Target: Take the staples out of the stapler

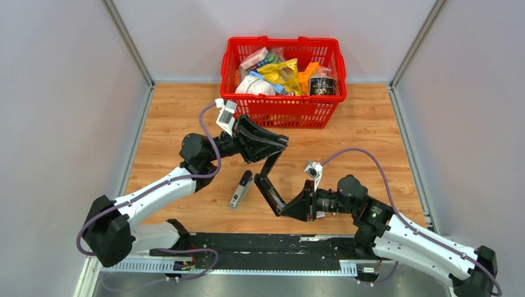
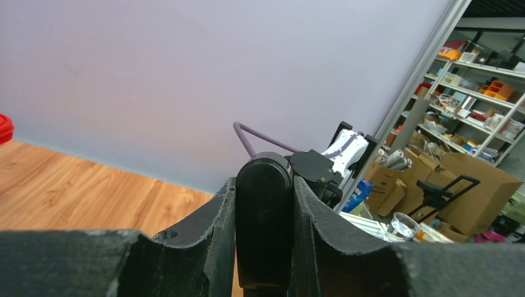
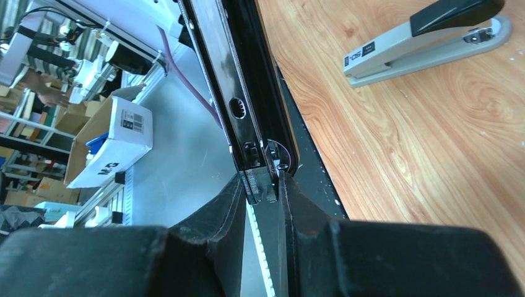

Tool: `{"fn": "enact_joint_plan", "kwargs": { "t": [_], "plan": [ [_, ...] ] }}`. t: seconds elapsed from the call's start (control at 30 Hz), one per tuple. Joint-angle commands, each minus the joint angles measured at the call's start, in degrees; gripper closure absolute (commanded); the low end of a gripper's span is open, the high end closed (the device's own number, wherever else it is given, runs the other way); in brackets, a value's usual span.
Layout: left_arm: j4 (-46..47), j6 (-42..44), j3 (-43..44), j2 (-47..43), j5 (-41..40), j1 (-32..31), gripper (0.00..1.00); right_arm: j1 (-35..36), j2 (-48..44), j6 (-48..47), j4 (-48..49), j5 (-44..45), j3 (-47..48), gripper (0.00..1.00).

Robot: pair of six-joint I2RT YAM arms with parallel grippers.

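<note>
Over the wooden surface (image 1: 371, 136), mid-frame, the left hand (image 1: 278, 143) is gripping the upper arm of the opened black stapler (image 1: 267, 192) while the right hand (image 1: 287, 210) is clamping its rail, slanting lower-right from the hinge; no staples are showing.

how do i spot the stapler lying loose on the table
Start at the red basket at the far edge of the wooden table. Nearer, left of centre, lies the grey stapler. Unlike the black stapler held open in a V beside it, it is closed, pale-bodied and untouched.
</note>
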Motion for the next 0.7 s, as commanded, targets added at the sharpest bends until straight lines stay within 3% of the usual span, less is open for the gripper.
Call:
{"fn": "enact_joint_plan", "kwargs": {
  "t": [0.0,0.23,0.67],
  "plan": [
    [8.6,5.3,2.2,-2.1,-3.1,1.3,1.0,1.3,-0.6,-1.4,-12.7,1.1,6.0,0.81],
    [5.1,9.0,-0.4,-2.9,-3.8,1.3,1.0,1.3,-0.3,-4.6,-22.1,7.9,12.0,0.77],
    [1.4,11.9,-3.2,-3.6,-2.9,1.3,1.0,1.2,-0.7,-9.8,-33.7,17.8,21.9,0.55]
  ]
}}
